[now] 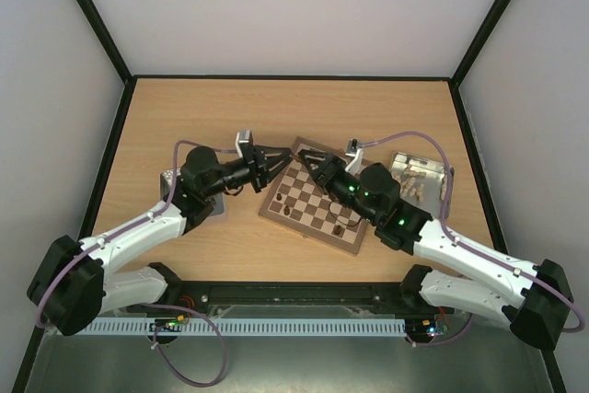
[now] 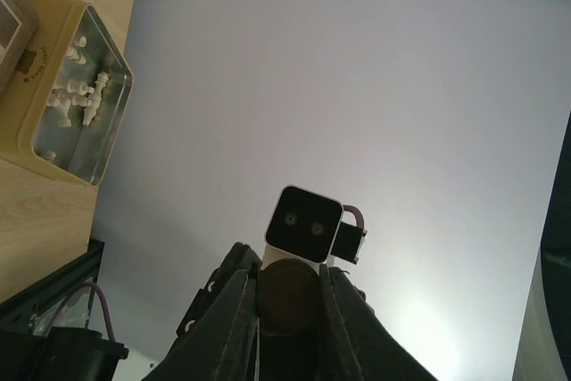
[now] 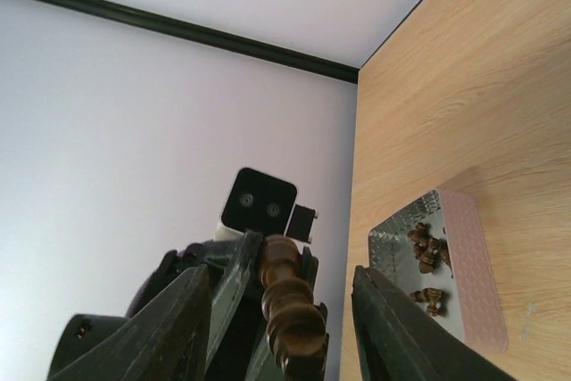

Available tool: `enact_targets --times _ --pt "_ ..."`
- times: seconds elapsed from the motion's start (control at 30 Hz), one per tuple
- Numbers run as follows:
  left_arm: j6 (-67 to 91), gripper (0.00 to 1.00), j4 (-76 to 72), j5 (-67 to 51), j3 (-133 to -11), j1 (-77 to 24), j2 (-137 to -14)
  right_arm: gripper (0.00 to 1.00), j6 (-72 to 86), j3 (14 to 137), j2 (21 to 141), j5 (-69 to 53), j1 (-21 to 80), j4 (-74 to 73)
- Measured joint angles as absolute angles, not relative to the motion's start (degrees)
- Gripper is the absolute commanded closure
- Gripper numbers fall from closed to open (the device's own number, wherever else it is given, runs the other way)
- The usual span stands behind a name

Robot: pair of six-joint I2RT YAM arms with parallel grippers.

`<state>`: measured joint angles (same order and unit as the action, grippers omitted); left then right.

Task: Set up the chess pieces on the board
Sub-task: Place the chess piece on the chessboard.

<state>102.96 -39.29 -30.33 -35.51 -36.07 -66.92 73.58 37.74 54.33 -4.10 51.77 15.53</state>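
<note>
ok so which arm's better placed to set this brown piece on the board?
Left, probably. The left pincer clamps the chess piece; the right pincer only straddles it, open, with gaps on either side. Both hang over the far corner of the board.

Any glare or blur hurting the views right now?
Top external: even light, sharp, though chess pieces on the board look tiny. Left wrist: bright patch low on the wall, held chess piece dark against it. Right wrist: same piece well lit, crisp.
</note>
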Motion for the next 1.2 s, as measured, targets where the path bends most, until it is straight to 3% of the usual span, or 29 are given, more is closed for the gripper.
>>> enact_targets --times 0.2,0.47,0.7,0.87,1.0,1.2 --pt "103.6 0.95 -39.6 -30.2 -34.5 -36.1 -65.8 0.76 73.3 37.8 54.4 -4.4 51.4 16.9" --pt "104.1 0.95 -39.9 -29.9 -34.5 -36.1 -65.1 0.66 72.2 38.8 55.7 -6.7 51.4 17.6" --pt "104.4 0.91 -40.8 -29.8 -34.5 -36.1 -65.0 0.96 71.6 38.8 56.1 -8.2 51.4 17.8" --pt "103.9 0.71 -40.5 -29.3 -34.5 -36.4 -64.9 0.98 70.7 39.3 56.1 -8.2 51.3 17.0" --pt "101.4 0.42 -37.4 -28.4 -34.3 -36.5 -64.0 0.98 69.1 40.5 56.1 -7.5 51.3 14.0" --pt "93.2 0.27 -26.9 -25.2 -33.3 -36.5 -61.1 0.98 64.6 44.4 56.1 -3.1 51.3 2.0"
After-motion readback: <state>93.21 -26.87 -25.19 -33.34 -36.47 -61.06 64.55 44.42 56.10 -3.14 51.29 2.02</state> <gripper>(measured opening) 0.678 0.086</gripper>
